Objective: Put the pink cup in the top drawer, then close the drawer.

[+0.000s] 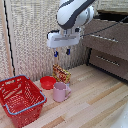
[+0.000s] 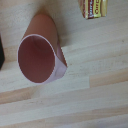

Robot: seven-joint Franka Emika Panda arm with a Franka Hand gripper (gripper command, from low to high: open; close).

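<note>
The pale pink mug (image 1: 61, 91) stands upright on the wooden floor, its handle toward the exterior view's right. My gripper (image 1: 62, 52) hangs well above it, open, with the two blue-tipped fingers (image 1: 56, 53) pointing down and nothing between them. In the wrist view the mug (image 2: 40, 56) is seen from above, its open mouth toward the camera; only a dark fingertip shows there, at the left edge. The dark brown dresser (image 1: 120, 30) stands at the exterior view's right. Its upper drawer (image 1: 102, 44) juts out further than the lower drawer (image 1: 110, 62).
A shallow red bowl (image 1: 48, 82) and a patterned snack box (image 1: 61, 74) sit just behind the mug. A big red plastic basket (image 1: 20, 98) stands at the exterior view's left. A yellow and red packet (image 2: 95, 7) shows in the wrist view. A curtain hangs behind.
</note>
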